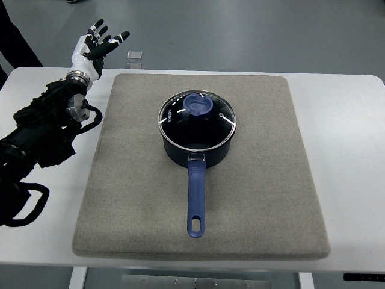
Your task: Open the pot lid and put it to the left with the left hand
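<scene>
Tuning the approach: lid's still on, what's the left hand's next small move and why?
Probably swing the left hand right and down toward the lid knob. The hand is open and empty, off the mat at its far-left corner, and the lid sits on the pot.

Dark blue pot [197, 147], blue-knobbed glass lid [197, 108], grey-beige mat [252, 198], white table [349, 150], white-and-black left hand [96, 45].

My left hand [96, 43] hangs past the far left corner of the table [349, 150], fingers spread, holding nothing. The pot [197, 135] sits on the grey mat [264, 192], glass lid [197, 119] on, its 1 blue handle [196, 201] pointing toward me.
</scene>
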